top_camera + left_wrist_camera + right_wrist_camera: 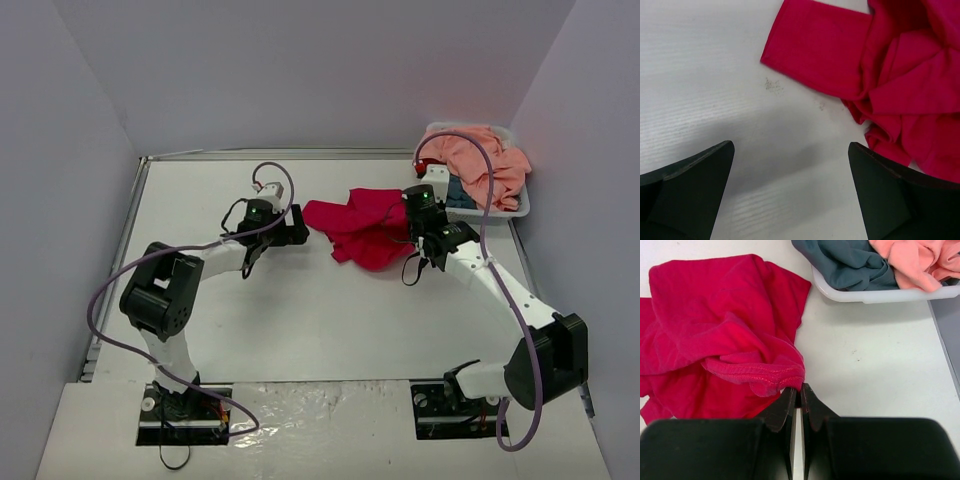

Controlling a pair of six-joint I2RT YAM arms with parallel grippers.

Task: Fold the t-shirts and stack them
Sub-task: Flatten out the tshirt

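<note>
A crimson-red t-shirt (365, 230) lies crumpled mid-table. My right gripper (410, 205) is at its right edge, shut, and its tips (800, 388) pinch the stitched hem of the red t-shirt (715, 330). My left gripper (300, 235) hovers at the shirt's left side, open, with only bare table between its fingers (790, 145). A flat sleeve of the red t-shirt (910, 90) lies just ahead of it. A peach-pink t-shirt (490, 160) (915, 260) and a teal-blue t-shirt (462, 192) (850, 265) sit in the basket.
The white plastic basket (520, 205) (875, 295) stands at the far right, against the right wall. Grey walls enclose the table on the left, back and right. A metal rail runs along the table's left edge (120, 240).
</note>
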